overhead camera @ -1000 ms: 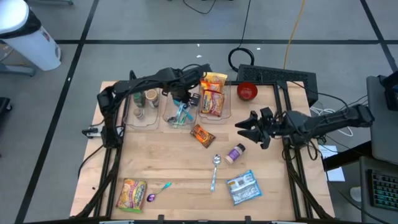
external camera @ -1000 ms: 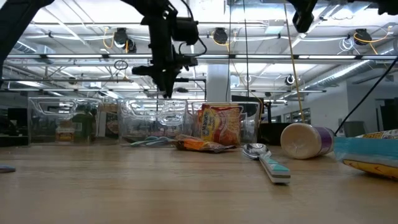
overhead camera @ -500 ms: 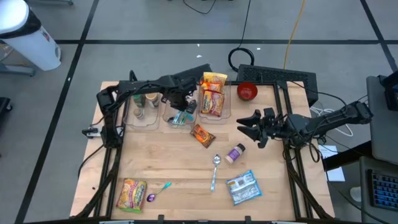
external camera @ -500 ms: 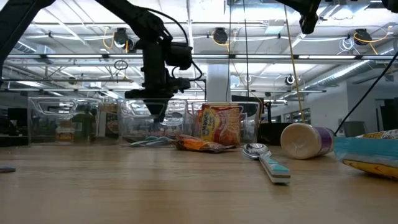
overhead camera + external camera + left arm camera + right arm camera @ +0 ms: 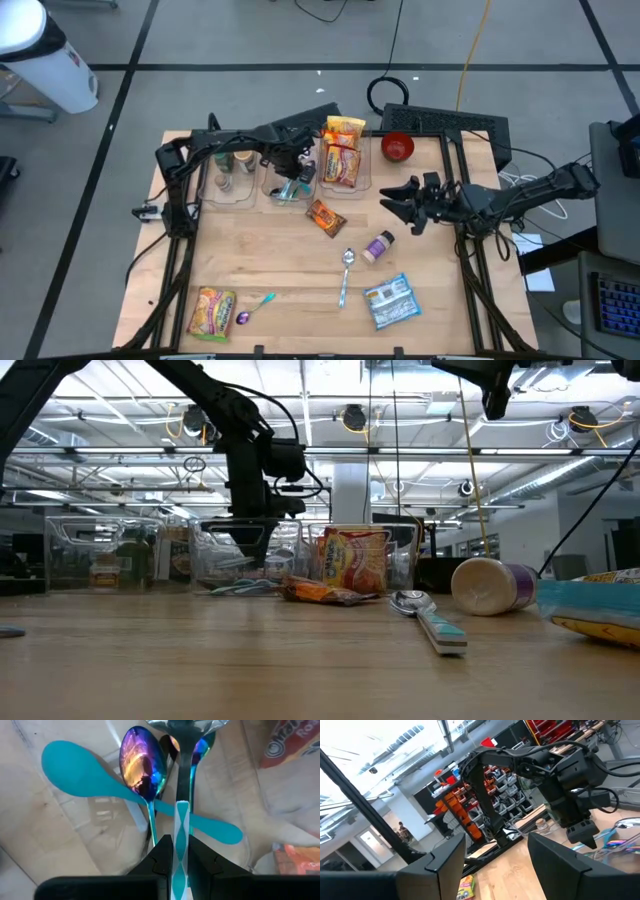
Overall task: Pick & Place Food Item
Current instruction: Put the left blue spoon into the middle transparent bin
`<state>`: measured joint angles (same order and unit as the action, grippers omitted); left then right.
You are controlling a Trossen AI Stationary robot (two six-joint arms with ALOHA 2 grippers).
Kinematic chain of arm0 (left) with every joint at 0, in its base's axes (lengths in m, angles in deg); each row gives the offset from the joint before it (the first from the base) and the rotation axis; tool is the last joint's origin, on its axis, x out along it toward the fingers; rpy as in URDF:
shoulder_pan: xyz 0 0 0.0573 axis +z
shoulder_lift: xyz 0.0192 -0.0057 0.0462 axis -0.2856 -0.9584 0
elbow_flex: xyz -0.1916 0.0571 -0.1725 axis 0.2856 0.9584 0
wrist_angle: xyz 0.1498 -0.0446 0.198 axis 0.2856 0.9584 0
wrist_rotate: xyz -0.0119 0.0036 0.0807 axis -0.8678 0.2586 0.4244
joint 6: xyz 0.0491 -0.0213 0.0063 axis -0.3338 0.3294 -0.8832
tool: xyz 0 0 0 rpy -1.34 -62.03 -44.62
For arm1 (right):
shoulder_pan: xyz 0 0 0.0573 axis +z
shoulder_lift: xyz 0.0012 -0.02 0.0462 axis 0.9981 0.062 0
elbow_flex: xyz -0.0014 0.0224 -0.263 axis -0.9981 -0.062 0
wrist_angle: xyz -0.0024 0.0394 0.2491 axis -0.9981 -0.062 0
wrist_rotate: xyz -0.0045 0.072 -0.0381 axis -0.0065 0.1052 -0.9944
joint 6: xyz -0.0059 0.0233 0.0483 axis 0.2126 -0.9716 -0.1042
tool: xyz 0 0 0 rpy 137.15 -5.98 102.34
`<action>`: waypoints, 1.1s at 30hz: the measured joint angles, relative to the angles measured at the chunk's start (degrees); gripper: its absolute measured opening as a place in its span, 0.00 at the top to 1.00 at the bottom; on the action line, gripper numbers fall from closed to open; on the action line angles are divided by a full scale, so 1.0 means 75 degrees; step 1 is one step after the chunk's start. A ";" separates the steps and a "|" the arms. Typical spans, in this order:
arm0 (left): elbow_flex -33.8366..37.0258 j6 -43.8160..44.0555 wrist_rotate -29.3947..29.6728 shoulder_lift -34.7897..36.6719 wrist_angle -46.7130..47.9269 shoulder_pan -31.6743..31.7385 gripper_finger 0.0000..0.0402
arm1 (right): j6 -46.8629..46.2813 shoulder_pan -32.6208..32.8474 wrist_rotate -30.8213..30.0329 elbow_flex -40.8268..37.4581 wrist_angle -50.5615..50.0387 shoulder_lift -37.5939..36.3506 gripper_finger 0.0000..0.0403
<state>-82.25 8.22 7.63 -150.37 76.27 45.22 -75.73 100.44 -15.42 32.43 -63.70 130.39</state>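
Lowering a striped spoon (image 5: 181, 827) into the middle clear bin (image 5: 287, 190), I keep the left gripper (image 5: 292, 166) pinching its handle; best released low, among the spoons there. Right gripper (image 5: 398, 206), fingers spread, hangs beside the bins. Snack packet (image 5: 325, 216) lies just before them.

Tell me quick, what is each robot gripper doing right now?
Left gripper: shut on the teal-handled spoon, over the clear bin.
Right gripper: open, holding nothing, above the table.

spoons (image 5: 291, 186) in bin (image 5: 272, 192), packet (image 5: 325, 216) beside
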 joint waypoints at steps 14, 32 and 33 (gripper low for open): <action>-0.0009 -0.0391 -0.0063 -0.0367 0.0096 0.0024 0.92 | -0.0222 0.0000 -0.0005 0.0006 0.0061 0.0473 0.48; -0.0046 -0.0295 -0.0036 -0.0567 0.0074 -0.0021 0.71 | -0.0405 0.0000 0.0018 0.0006 0.0066 0.0596 0.48; -0.0063 -0.0321 -0.0143 -0.0554 0.0095 -0.0007 0.70 | -0.0405 0.0000 0.0021 0.0006 0.0066 0.0596 0.48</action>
<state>-82.72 5.81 6.56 -154.52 76.98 45.17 -78.76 100.44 -15.27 32.47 -63.21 134.86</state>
